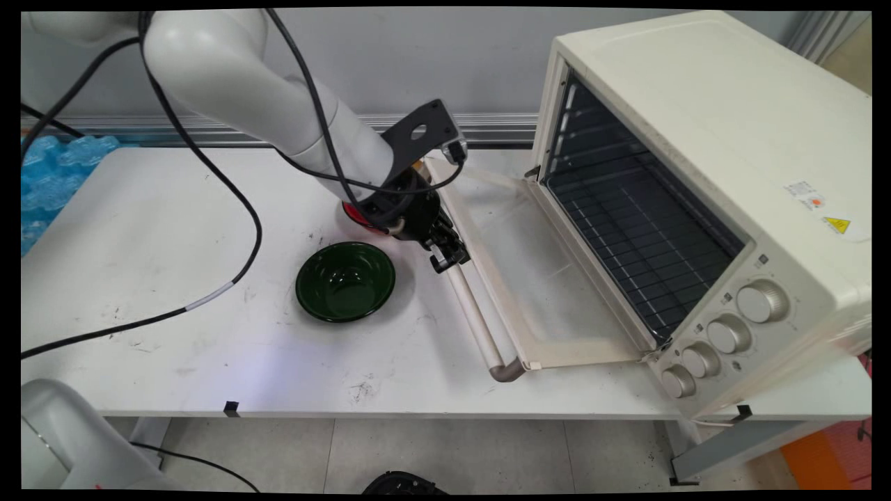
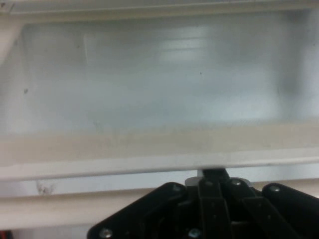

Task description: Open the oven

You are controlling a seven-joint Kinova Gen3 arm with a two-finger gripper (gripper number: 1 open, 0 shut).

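Oven door handle (image 1: 473, 313) in tool (image 1: 449, 259)

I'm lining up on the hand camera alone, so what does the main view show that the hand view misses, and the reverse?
Only the main view shows the green bowl on the table, and the oven body with its rack and four knobs. Only the hand view shows the door's glass pane close up. Both show the pincer at the handle of the lowered oven door.
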